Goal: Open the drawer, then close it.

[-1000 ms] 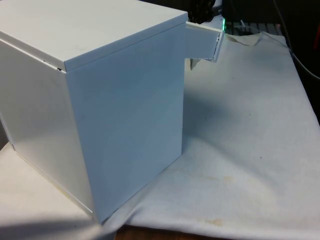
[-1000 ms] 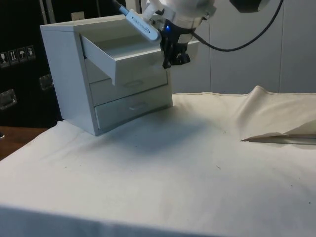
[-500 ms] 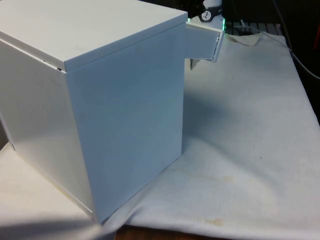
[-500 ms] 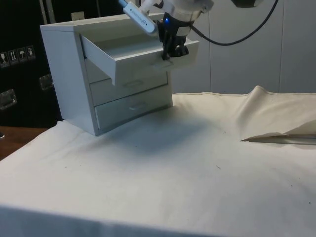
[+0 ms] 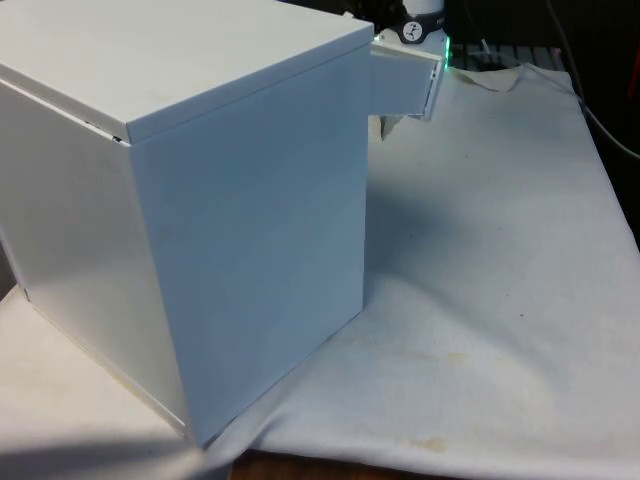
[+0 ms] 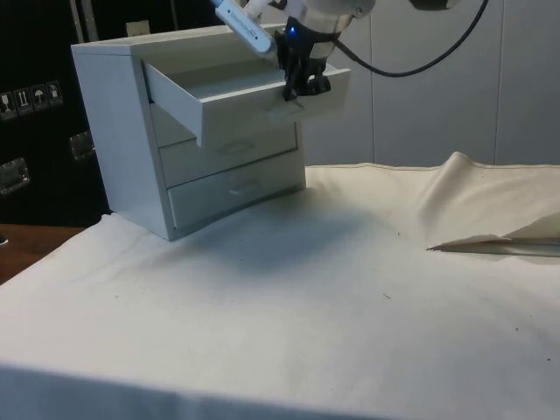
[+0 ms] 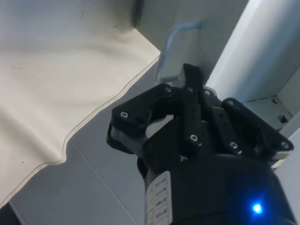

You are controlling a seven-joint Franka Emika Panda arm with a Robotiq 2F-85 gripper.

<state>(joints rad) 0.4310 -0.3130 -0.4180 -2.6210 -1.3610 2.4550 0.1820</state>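
1. My gripper (image 6: 302, 90) sits at the front panel of the top drawer (image 6: 254, 96), which stands pulled out from the chest (image 6: 114, 131) in the side view.
2. In the wrist view my gripper (image 7: 190, 79) has its fingers (image 7: 191, 89) drawn narrow, close together; their tips sit right at the drawer's handle (image 7: 171, 47), though I cannot tell whether they hold it.
3. The chest stands on the white cloth (image 6: 350, 289), toward the side view's left, with three lower drawers (image 6: 232, 175) pushed in under the open one.
4. In the front view the chest (image 5: 200, 200) turns its plain back and side to the camera, and the open drawer (image 5: 405, 85) juts out past its far top corner, toward the front view's right.
5. The cloth (image 5: 500, 280) lies rumpled, with a raised fold (image 6: 490, 210) at the side view's right, well apart from the chest.
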